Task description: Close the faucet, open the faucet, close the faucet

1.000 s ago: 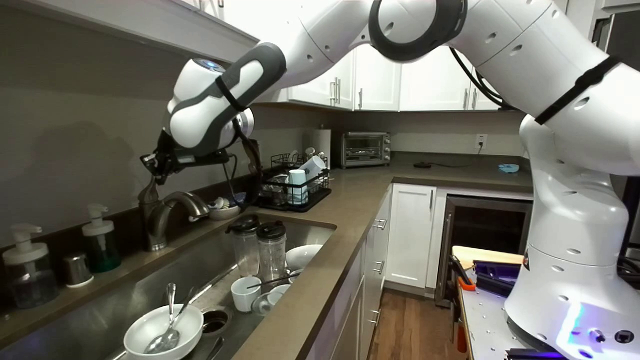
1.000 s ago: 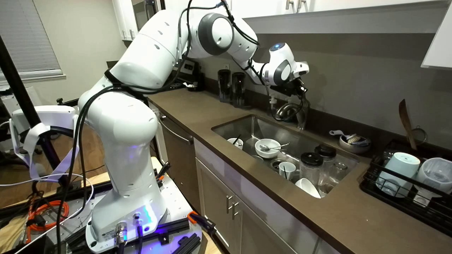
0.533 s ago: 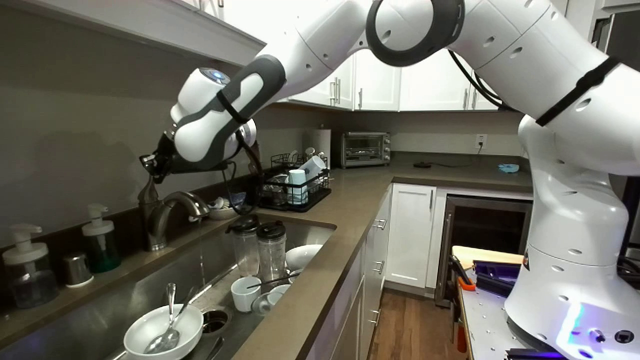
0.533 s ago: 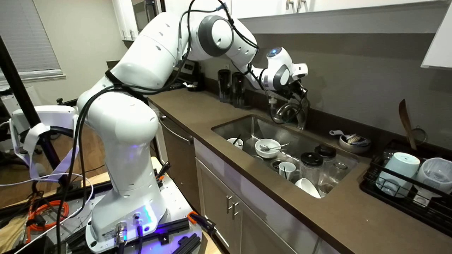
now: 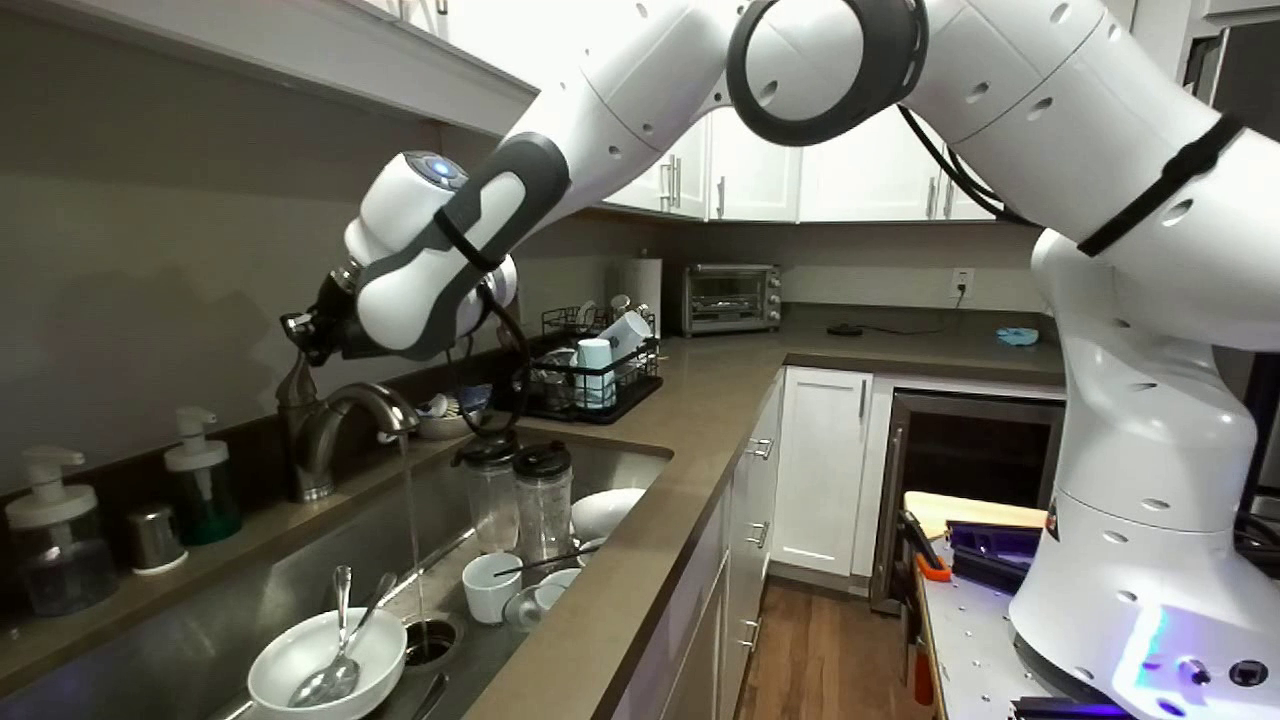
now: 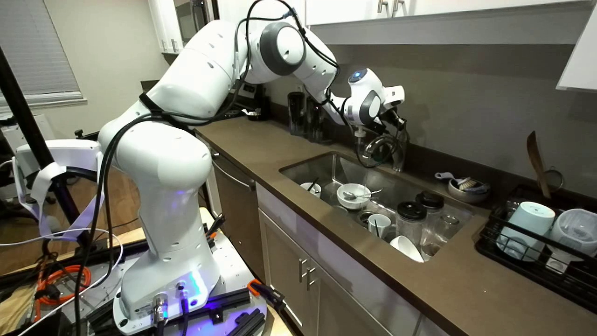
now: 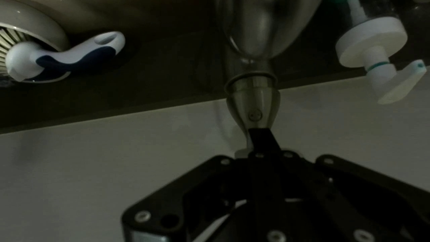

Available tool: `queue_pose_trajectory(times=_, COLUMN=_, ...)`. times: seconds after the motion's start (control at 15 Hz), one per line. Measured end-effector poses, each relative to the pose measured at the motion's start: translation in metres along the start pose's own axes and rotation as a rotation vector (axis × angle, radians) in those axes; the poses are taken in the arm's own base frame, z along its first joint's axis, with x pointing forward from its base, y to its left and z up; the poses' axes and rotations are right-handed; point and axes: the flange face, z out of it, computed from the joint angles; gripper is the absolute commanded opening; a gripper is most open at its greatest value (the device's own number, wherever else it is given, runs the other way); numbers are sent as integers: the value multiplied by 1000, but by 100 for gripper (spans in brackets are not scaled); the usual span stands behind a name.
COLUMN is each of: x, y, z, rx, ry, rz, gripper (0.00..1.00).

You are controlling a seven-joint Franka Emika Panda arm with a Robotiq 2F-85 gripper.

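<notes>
The metal faucet [image 5: 360,408] rises behind the sink, its arched spout reaching over the basin. A thin stream of water [image 5: 411,520] runs from the spout towards the drain. Its lever handle [image 7: 254,102] points up at the wall side. My gripper [image 5: 303,338] is at the top of that lever, jaws together with nothing seen between them. In the wrist view the dark fingertips [image 7: 262,136] overlap the lever's narrow upper part and hide some of it; whether they press on it I cannot tell. In an exterior view a cable loop partly covers the faucet [image 6: 396,154].
Soap dispensers [image 5: 200,480] and a metal cup [image 5: 155,538] stand beside the faucet; a brush bowl [image 6: 468,189] is on its other side. The sink holds a white bowl with spoons [image 5: 330,660], mugs and lidded jars [image 5: 545,495]. A dish rack [image 5: 590,375] stands beyond.
Water has begun to run from the spout and its stream has grown longer. The wrist has tilted and dropped somewhat, while the fingertips stay by the lever.
</notes>
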Motion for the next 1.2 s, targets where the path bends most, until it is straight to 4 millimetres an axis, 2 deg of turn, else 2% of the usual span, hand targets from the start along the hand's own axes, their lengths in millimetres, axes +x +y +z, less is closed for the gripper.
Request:
queue_pose_trajectory(times=0.2, x=5, y=9, z=-1, rx=-20, ry=12, rz=-5, gripper=0)
queue_pose_trajectory(times=0.4, x=31, y=24, z=-10, rx=-40, ry=75, rz=-8, gripper=0)
queue_pose_trajectory(times=0.67, x=56, y=28, z=-20, rx=-46, ry=127, rz=-13, gripper=0)
queue_pose_trajectory(times=1.2, x=57, y=27, z=-19, rx=-51, ry=110, rz=-11, gripper=0)
